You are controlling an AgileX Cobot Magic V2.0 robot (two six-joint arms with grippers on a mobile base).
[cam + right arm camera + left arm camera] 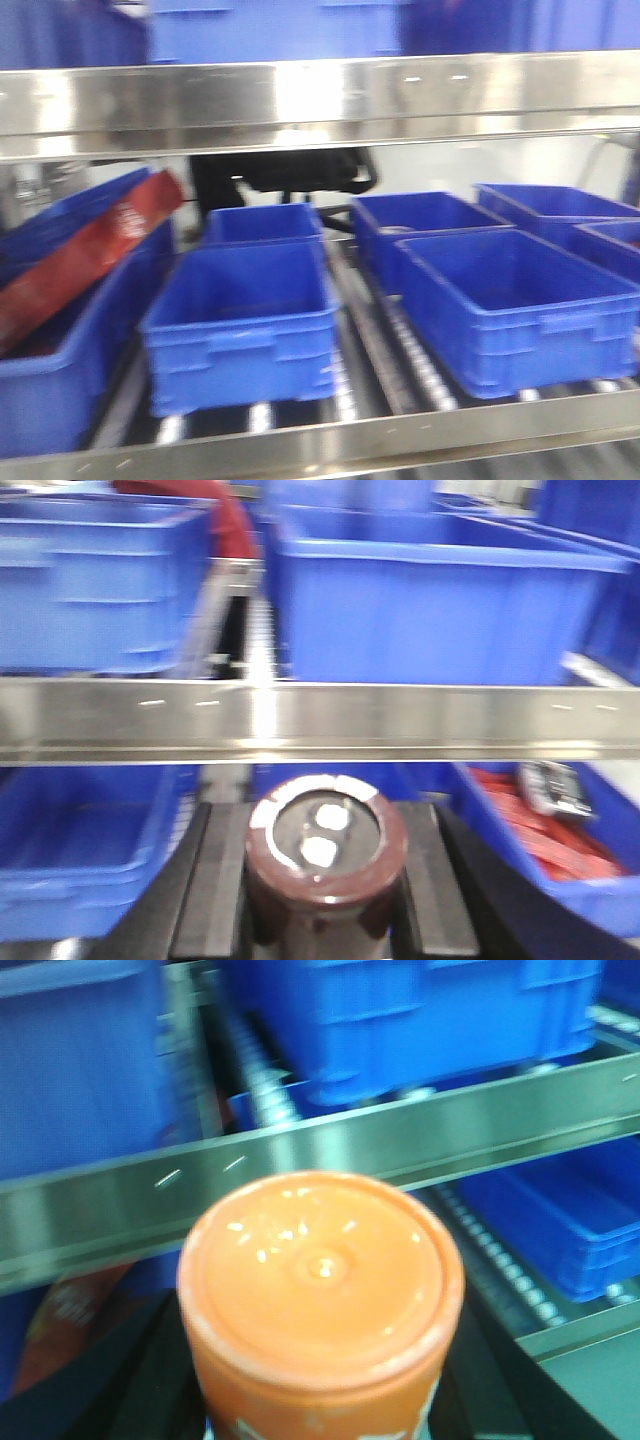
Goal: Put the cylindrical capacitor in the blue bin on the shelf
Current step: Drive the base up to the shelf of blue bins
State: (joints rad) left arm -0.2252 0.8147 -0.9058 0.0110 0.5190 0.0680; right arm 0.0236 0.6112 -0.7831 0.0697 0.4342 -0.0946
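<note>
The right gripper (325, 905) clamps brown capacitor (325, 865) (2 white terminals (320, 852)); left gripper (320, 1410) clamps orange cylinder (320, 1280).

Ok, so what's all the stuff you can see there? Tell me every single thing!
shelf: one, shiny steel, across the whole front view.
bins: at least seven, blue, on the middle level; more blurred ones above and below.
red packet: one, red, leaning in the leftmost bin.
red things: a few, red, too blurred to name, in a lower bin on the right.
black shape: one, black, behind the shelf; cannot tell what it is.
orange can: one, orange, held, seen end-on.
capacitor: one, dark brown, two pale tabs on top, held.
left gripper: one, black, shut on the orange can.
right gripper: one, black, shut on the capacitor.
</note>
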